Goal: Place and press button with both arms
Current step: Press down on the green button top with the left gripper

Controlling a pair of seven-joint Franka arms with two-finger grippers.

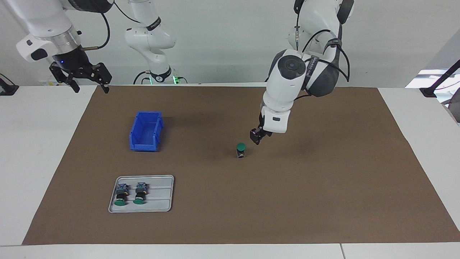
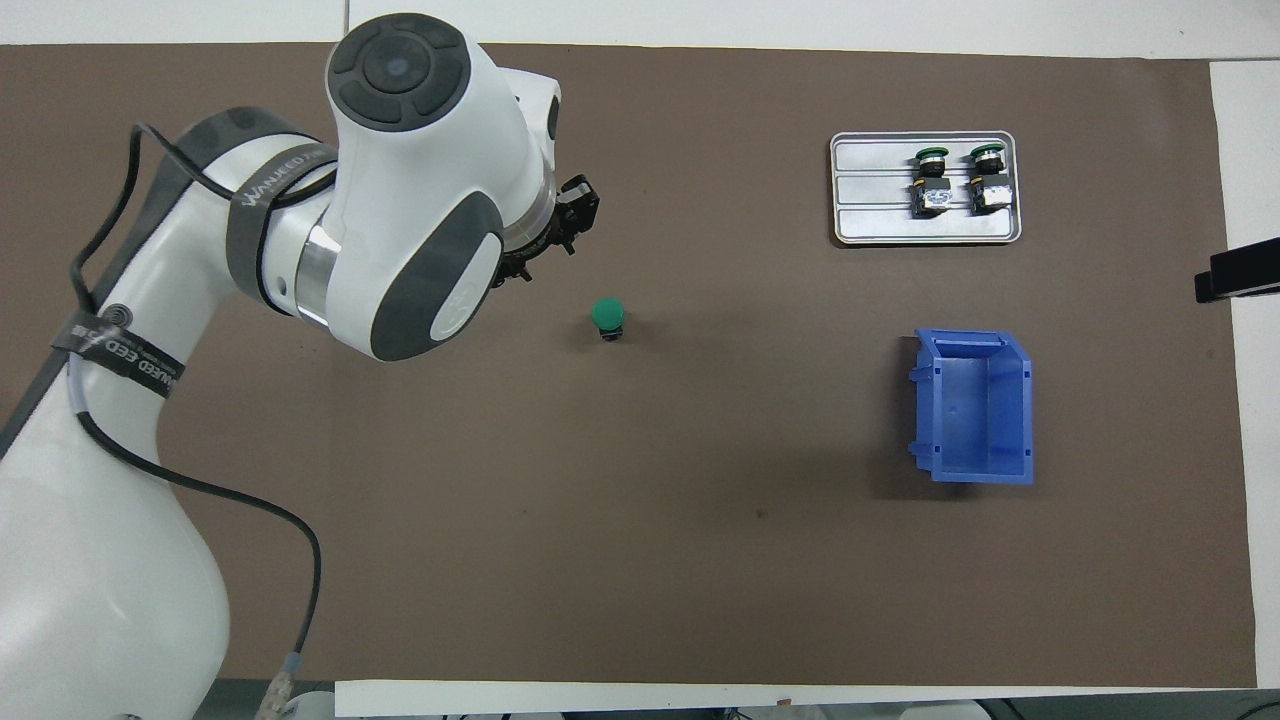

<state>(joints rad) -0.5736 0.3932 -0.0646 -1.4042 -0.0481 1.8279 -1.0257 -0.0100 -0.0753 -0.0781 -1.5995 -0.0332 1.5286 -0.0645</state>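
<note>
In the facing view, the left hand [image 1: 256, 138] is seen pointing down over the brown mat [image 1: 323, 187] on the surface. The button [image 1: 240, 150] stands upright on the mat just beside and below this hand, not touched by it. This hand is partly open. The right hand [image 1: 88, 86] is held up, spread wide and holding nothing, over the mat's corner at its own end, well apart from the button.

In the overhead view, the left hand [image 2: 562, 228] is mostly hidden under its arm. The button [image 2: 607, 317] is seen near it, green cap up.
</note>
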